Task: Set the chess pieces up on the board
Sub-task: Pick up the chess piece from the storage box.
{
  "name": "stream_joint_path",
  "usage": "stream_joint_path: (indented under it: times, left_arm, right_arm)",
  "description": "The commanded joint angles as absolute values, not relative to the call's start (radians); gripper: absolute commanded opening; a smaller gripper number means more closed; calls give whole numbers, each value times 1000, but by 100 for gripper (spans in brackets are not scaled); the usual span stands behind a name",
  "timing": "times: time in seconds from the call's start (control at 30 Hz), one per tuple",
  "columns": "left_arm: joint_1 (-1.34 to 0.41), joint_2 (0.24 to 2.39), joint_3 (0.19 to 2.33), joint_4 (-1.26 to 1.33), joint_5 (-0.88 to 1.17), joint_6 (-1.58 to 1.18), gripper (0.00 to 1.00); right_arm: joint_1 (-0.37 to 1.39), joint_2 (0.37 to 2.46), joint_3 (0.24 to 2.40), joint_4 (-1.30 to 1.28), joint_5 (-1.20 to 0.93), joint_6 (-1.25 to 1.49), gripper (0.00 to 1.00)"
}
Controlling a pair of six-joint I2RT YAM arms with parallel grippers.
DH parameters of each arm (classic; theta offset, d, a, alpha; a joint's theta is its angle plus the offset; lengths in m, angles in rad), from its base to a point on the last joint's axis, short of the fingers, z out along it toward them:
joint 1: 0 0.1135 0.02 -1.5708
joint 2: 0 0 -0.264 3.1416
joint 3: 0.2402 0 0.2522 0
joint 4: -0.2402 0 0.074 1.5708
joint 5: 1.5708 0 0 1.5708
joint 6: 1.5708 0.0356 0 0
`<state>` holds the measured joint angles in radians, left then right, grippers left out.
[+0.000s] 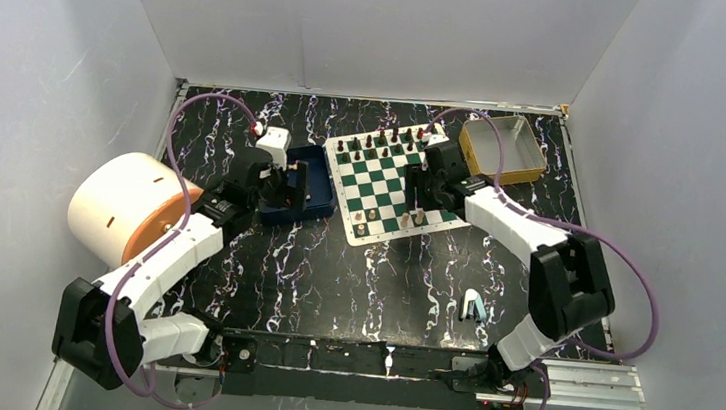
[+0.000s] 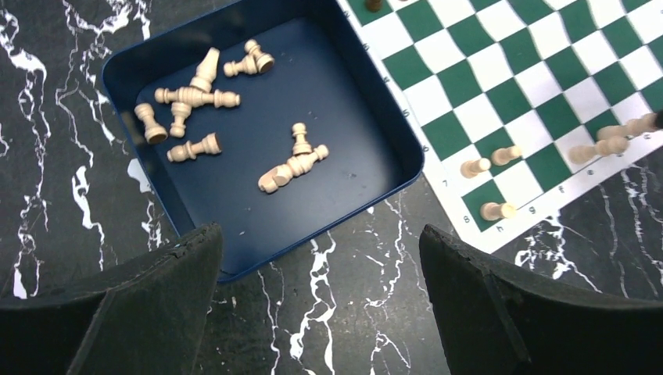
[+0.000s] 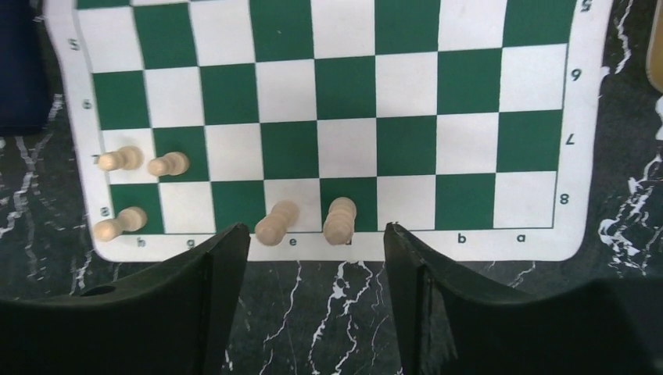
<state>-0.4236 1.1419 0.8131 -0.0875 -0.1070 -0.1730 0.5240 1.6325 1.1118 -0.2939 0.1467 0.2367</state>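
The green-and-white board [image 1: 382, 180] lies at the back middle of the table. Cream chess pieces stand on its near rows: two tall ones [image 3: 341, 219] [image 3: 275, 223] on the edge row and three small ones [image 3: 119, 159] at the left corner. My right gripper [image 3: 317, 242] hovers open just off that edge, with nothing between its fingers. Several more cream chess pieces [image 2: 293, 162] lie tipped over in the blue tray [image 2: 344, 117]. My left gripper [image 2: 320, 266] hangs open above the tray's near rim, empty.
Dark pieces [image 1: 375, 146] line the board's far rows. A yellow-rimmed tin [image 1: 502, 148] sits right of the board. A large white and orange cylinder [image 1: 128, 208] stands at the left. A small pale blue object [image 1: 473, 306] lies on the marbled table near the right arm.
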Motion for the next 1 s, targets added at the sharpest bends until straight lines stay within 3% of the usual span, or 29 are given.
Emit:
stream_joint_path:
  times: [0.0,0.13,0.17,0.4,0.63,0.97]
  left_arm:
    - [-426,1196,876,-147,-175,-201,91]
    - [-426,1296,957,-222,-144,-200,80]
    - [-426,1318,978,-235,-158,-203,77]
    - [-423,1493,1136,-291,-296,-159,65]
    - [-397,1664,1289,-328,-267,-7,36]
    - [-356,1800,1345,-302,-180,373,25]
  right_arm:
    - [524,1494,1138,-275,113,258,77]
    - [523,1403,1115,-243,83,244,97]
    - [522,1382,1108,-233,76,241,99]
    - [523,1254,1054,-200,-8,258,99]
    - [523,1138,1004,-182,-49,259,99]
    - [523,1107,976,-151,-109,273,99]
